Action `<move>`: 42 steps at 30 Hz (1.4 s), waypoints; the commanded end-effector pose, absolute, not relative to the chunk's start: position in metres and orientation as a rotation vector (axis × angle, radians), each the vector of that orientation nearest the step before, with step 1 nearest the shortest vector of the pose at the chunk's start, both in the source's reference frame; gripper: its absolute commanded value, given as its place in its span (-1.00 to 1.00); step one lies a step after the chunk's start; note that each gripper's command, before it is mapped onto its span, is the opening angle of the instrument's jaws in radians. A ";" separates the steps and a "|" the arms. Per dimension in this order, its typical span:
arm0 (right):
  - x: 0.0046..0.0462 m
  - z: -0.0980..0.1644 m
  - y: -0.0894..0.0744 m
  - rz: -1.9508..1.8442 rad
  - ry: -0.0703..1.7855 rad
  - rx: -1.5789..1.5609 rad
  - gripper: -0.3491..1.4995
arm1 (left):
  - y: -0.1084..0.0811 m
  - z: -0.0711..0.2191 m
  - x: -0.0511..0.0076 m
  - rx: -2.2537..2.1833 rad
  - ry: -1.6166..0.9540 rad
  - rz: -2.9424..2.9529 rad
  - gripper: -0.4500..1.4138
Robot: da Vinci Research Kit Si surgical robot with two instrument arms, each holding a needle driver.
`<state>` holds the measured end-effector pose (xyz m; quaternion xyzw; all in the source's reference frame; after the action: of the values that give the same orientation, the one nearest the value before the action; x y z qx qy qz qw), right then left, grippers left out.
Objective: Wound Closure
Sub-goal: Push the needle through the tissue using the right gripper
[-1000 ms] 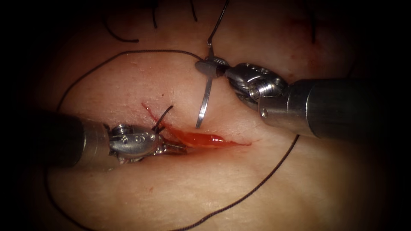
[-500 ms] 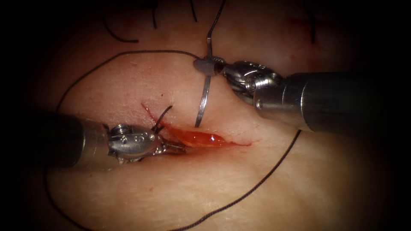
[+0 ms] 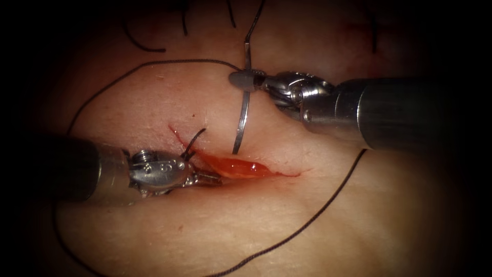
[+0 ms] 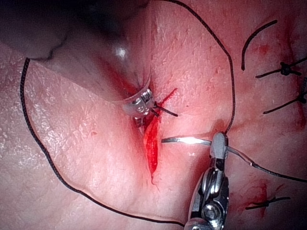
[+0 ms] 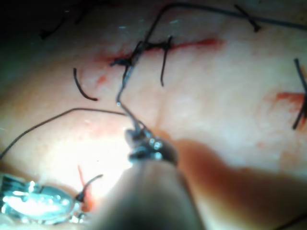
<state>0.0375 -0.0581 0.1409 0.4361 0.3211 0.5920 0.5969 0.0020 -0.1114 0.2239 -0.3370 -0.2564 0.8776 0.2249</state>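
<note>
Needle [image 3: 242, 120] in the right tool [image 3: 245, 81] has its tip in the skin at the far edge of the cut [image 3: 241, 167], left tool [image 3: 205, 177] at its left end

A: Where is the needle [image 3: 242, 117] sitting?
B: It is held in the right tool, its tip in the tissue just far of the cut [image 3: 241, 167].
A: And the thread [image 3: 307, 220]?
B: It is trailing from the needle's far end, looping widely across the tissue.

The endoscope is looking down from above and in front at the tissue [image 3: 246, 220] around the cut [image 3: 241, 166]. Each wrist camera is looking along its own shaft, very close. All three are sharing the cut [image 4: 152, 143] and needle [image 3: 242, 115].
</note>
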 end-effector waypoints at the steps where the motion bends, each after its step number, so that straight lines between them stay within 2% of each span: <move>1: 0.0385 0.141 -0.058 1.377 0.740 1.029 -1.00 | -0.112 0.224 0.0015 -0.929 -0.711 2.419 -0.74; 25: 0.0388 0.141 -0.059 1.449 0.690 1.127 -1.00 | -0.112 0.224 0.0014 -0.929 -0.711 2.419 -0.76; 38: 0.0378 0.142 -0.057 1.559 0.745 1.099 -1.00 | -0.113 0.224 0.0015 -0.929 -0.711 2.419 -0.76; 40: 0.0377 0.141 -0.057 1.559 0.830 1.113 -1.00 | -0.113 0.224 0.0014 -0.929 -0.711 2.419 -0.76; 41: 0.0377 0.141 -0.057 1.554 0.874 1.105 -0.93 | -0.113 0.224 0.0014 -0.929 -0.711 2.418 -0.76; 42: 0.0377 0.141 -0.057 1.549 0.914 1.096 -0.35 | -0.113 0.224 0.0014 -0.928 -0.712 2.418 -0.76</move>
<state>0.0371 -0.0566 0.1410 0.4513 0.3824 0.6384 0.4925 0.0020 -0.1117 0.2235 -0.3368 -0.2567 0.8773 0.2259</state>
